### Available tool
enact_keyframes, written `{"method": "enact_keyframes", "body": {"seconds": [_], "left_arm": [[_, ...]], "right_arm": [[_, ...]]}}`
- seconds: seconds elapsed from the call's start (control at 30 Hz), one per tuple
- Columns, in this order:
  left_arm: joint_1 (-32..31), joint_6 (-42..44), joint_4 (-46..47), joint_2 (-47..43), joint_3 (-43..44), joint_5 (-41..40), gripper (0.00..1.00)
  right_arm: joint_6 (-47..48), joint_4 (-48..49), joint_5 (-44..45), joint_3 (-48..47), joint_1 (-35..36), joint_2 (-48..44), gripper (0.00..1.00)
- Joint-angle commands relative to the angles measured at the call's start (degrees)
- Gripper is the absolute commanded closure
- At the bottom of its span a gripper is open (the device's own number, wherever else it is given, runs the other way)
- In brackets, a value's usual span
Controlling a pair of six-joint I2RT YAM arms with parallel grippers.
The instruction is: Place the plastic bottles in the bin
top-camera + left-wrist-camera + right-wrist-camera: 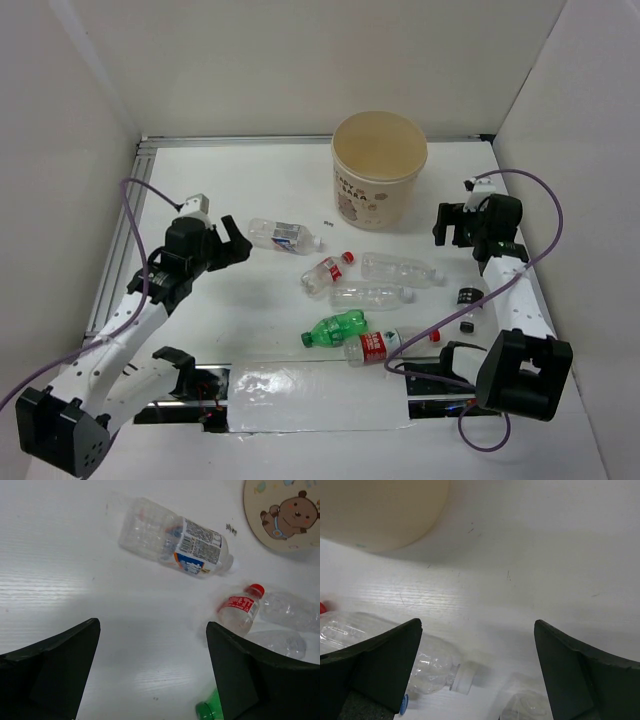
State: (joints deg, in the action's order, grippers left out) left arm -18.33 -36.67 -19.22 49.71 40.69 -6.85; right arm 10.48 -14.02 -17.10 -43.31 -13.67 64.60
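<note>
Seven bottles (365,296) lie loose on their sides, none binned. Blue-label bottle (172,537) just ahead of left gripper (152,625), jaws wide, empty. Clear bottle (432,662) under right gripper (478,623), also wide, empty. Bin (375,205) upright beyond both, mouth up to receive. Bear cartoon (292,512), barcode (186,544); lettering unreadable.
</note>
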Motion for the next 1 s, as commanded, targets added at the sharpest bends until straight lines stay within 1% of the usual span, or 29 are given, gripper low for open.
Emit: {"method": "enact_keyframes", "body": {"seconds": [0.0,0.17,0.3,0.33,0.37,0.4,0.43,0.47,0.5,0.53,0.57,0.6,0.7,0.73,0.77,0.83,0.87,0.9,0.97], "left_arm": [[-1.5,-4.0,-0.5,3.3,3.0,4.5,0.00],[-3.6,-7.4,0.1,5.7,3.5,3.2,0.00],[-4.2,-10.6,0.1,7.0,4.0,1.1,0.00],[-4.2,-12.2,0.1,7.0,4.6,0.5,0.08],[-4.2,-13.2,0.1,8.2,4.6,-0.1,0.18],[-4.2,-14.4,0.1,8.7,4.6,-0.8,0.31],[-4.7,-16.1,0.1,9.5,5.3,-1.5,0.37],[-4.7,-17.3,0.1,11.2,6.2,-2.4,0.40],[-5.2,-18.6,0.1,12.2,6.7,-3.2,0.35],[-5.9,-19.9,-0.7,13.2,7.3,-5.4,0.27],[-5.9,-23.1,-2.6,14.3,8.6,-6.5,0.04],[-6.8,-24.1,-2.6,15.5,9.1,-7.4,0.00],[-8.5,-28.3,-2.6,21.6,12.5,-10.4,0.00],[-9.2,-31.9,-3.8,25.5,14.8,-11.0,0.00],[-9.2,-34.0,-3.8,27.6,14.9,-11.0,0.00],[-9.2,-37.2,-6.4,31.9,19.4,-10.5,0.00],[-9.8,-41.3,-7.7,36.0,21.0,-10.5,0.00],[-9.8,-42.9,-8.2,37.8,23.6,-10.5,0.00],[-10.3,-45.7,-8.1,40.7,25.5,-10.5,0.00]], "right_arm": [[0.2,0.0,1.2,-2.0,0.0,-1.0,0.00],[2.5,0.5,-0.7,-0.2,-1.2,-2.4,0.00],[7.4,-1.4,-6.3,1.6,-3.2,-6.3,0.00],[8.0,-0.8,-6.8,2.9,-3.2,-7.4,0.09],[8.7,-0.8,-7.3,2.9,-3.2,-8.2,0.30],[8.7,-0.8,-7.3,3.6,-3.2,-8.8,0.50],[8.7,-0.8,-7.3,3.6,-3.7,-9.5,0.62],[8.7,-0.8,-8.0,3.6,-3.7,-9.5,0.62],[8.7,-0.8,-8.7,3.6,-3.7,-9.5,0.54],[8.7,-0.8,-8.7,3.6,-3.7,-9.5,0.41],[8.7,-0.8,-8.7,3.6,-3.7,-9.5,0.19],[8.7,-0.8,-9.5,3.6,-3.7,-9.0,0.15],[8.7,-1.4,-10.7,3.6,-3.7,-8.3,0.09],[8.7,-1.4,-11.2,3.6,-3.7,-7.8,0.09],[8.7,-1.4,-11.2,3.6,-3.7,-7.8,0.09],[9.2,-1.4,-11.2,3.6,-3.7,-7.8,0.07],[9.2,-1.4,-11.7,3.6,-3.7,-7.8,0.07],[9.2,-1.4,-11.7,3.6,-4.3,-7.8,0.07],[9.2,-1.9,-12.3,3.6,-4.3,-7.8,0.07]]}}
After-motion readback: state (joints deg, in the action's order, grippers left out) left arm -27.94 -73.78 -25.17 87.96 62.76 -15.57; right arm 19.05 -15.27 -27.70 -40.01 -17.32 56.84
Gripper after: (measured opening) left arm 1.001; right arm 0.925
